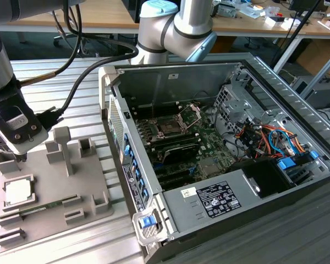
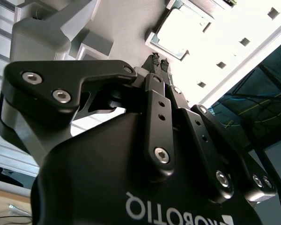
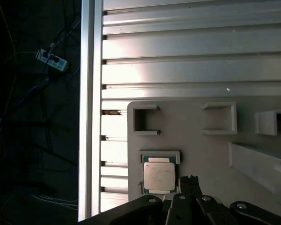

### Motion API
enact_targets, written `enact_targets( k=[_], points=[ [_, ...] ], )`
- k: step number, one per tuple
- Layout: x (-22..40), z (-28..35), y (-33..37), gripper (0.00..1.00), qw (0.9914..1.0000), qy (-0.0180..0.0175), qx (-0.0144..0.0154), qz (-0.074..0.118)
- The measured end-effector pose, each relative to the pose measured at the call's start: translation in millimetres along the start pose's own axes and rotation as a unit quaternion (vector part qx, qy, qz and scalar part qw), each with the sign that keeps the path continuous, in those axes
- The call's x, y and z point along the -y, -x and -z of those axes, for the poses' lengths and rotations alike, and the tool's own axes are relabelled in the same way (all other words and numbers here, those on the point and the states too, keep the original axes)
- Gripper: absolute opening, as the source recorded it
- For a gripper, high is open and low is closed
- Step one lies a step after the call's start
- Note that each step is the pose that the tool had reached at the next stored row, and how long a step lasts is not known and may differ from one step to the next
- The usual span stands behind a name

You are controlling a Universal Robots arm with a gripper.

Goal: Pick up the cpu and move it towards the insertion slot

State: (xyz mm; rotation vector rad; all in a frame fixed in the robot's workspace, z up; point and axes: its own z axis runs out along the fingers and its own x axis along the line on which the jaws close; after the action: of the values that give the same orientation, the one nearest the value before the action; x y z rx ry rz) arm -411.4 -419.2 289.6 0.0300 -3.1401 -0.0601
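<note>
Your gripper (image 3: 189, 180) has its two dark fingers pressed together, with nothing held between them. In the first wrist view the joined tips hang just beside one edge of the cpu (image 3: 158, 176), over the bare grey fixture plate (image 3: 192, 122). You cannot tell from the pictures whether the tips touch the plate.

The cpu lies flat in a square recess of that plate, its pale metal top facing up. In the exterior view it sits near the plate's corner at the exterior view's left, with the gripper (image 1: 17, 158) just above and behind it. A long thin memory stick (image 1: 44, 208) lies in the plate close to the cpu.

The plate rests on a ribbed aluminium table (image 1: 71, 77). An open computer case (image 1: 275, 88) stands on the exterior view's right. Inside it, on the board, is the insertion slot (image 1: 169, 127), well apart from the cpu and the gripper.
</note>
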Motion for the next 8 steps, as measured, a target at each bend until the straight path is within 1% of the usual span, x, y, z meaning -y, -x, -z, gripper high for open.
enact_targets(
  k=[8],
  points=[
    [1.9,-2.1,-0.2,0.11,1.0,0.0,0.0,0.0]
  ],
)
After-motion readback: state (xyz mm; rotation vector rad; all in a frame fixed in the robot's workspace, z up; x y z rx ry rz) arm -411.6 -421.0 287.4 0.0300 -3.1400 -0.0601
